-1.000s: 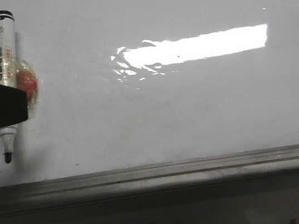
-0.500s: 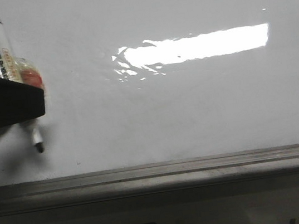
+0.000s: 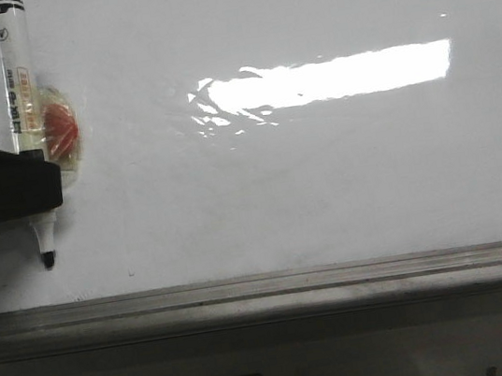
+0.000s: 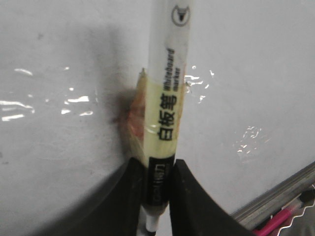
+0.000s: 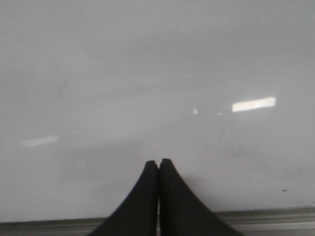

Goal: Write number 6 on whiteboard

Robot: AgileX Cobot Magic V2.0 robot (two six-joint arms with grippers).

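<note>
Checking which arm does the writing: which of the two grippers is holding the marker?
The left gripper: its jaws clamp the white whiteboard marker, tip pointing down over the whiteboard. The right gripper is shut with nothing between its jaws.

The front view faces the whiteboard (image 3: 325,177) squarely, close up. Both wrist views look along their fingers at that same board and ledge (image 3: 340,279).

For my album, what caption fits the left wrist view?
Left hand grips a whiteboard marker upright against the blank whiteboard.
</note>
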